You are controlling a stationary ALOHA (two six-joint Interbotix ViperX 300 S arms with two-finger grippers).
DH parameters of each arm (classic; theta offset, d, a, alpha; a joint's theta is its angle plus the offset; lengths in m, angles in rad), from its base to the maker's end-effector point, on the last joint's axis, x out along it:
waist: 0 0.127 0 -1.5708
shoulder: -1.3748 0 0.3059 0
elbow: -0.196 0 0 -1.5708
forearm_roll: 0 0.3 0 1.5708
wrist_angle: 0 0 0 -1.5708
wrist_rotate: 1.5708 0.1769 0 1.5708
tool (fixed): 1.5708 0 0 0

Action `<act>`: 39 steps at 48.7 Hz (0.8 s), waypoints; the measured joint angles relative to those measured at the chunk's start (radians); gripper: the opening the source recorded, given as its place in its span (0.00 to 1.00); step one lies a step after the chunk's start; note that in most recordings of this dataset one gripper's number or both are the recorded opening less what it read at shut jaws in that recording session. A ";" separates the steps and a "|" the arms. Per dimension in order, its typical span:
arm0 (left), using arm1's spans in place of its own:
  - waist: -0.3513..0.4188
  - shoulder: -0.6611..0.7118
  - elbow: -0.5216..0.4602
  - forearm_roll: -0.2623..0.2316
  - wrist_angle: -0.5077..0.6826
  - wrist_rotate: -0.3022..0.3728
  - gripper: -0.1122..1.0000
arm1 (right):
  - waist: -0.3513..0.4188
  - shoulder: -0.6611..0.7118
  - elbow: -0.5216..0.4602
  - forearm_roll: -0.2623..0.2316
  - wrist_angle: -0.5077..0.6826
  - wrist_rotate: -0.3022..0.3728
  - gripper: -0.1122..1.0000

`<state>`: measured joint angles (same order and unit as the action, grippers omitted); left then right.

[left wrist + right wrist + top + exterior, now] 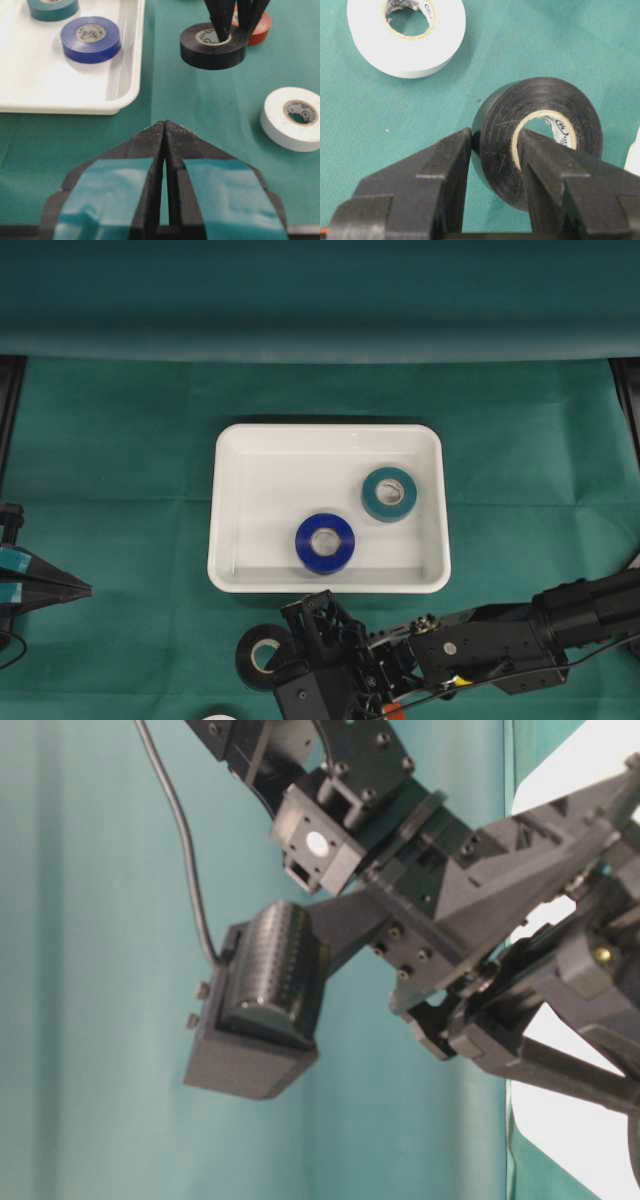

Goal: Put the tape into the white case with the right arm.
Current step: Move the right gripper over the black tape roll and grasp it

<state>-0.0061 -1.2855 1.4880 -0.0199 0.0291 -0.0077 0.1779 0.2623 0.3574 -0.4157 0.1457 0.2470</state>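
- A green cloth (120,440) covers the whole work surface, and a fold of the same cloth rises as a backdrop along the far edge in the overhead view.
- The white case (228,510) lies flat near the middle of the cloth, its long side running left to right.
- Inside the case lie two rolls: a blue tape roll (325,542) close to the near wall and a teal tape roll (389,494) towards the right wall, apart from each other.
- The black tape roll (540,140) is outside the case, just beside its near rim in the overhead view, and it appears raised a little off the cloth in the left wrist view.
- The right gripper (492,150) pinches this roll's wall: one finger sits inside the core, the other presses the outer face.
- The right arm (520,635) reaches in from the lower right, stretched low across the near edge of the cloth.
- A white tape roll (292,117) lies flat on the cloth, apart from the black one; an orange tape roll (260,27) peeps out behind the black fingers.
- The left gripper (165,132) rests at the left edge, well apart from the case, its banded fingers pressed together on nothing.
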 measured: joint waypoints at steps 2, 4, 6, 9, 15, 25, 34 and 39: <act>0.000 0.000 0.000 -0.002 0.000 0.002 0.10 | 0.000 0.002 0.000 0.000 0.002 0.000 0.12; 0.000 0.002 0.000 -0.002 0.000 0.002 0.10 | 0.000 0.002 0.000 0.000 0.002 0.000 0.12; 0.000 0.000 0.000 -0.002 0.000 0.002 0.10 | 0.000 0.002 0.002 0.000 0.002 0.000 0.12; 0.002 0.000 0.000 -0.002 0.000 0.000 0.10 | 0.003 0.000 0.009 0.000 0.003 0.000 0.12; 0.000 0.000 0.002 -0.002 0.000 0.002 0.10 | 0.011 -0.020 0.043 0.000 0.017 0.002 0.12; 0.002 0.000 0.002 -0.002 0.000 0.000 0.10 | 0.032 -0.100 0.140 0.002 0.023 0.002 0.12; 0.002 0.000 0.003 -0.002 0.002 0.000 0.10 | 0.038 -0.186 0.252 0.009 0.023 0.060 0.12; 0.000 0.000 0.002 -0.002 0.000 0.000 0.10 | 0.038 -0.233 0.311 0.009 0.023 0.117 0.12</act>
<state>-0.0061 -1.2855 1.4895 -0.0215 0.0291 -0.0077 0.2163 0.0291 0.6688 -0.4065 0.1687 0.3636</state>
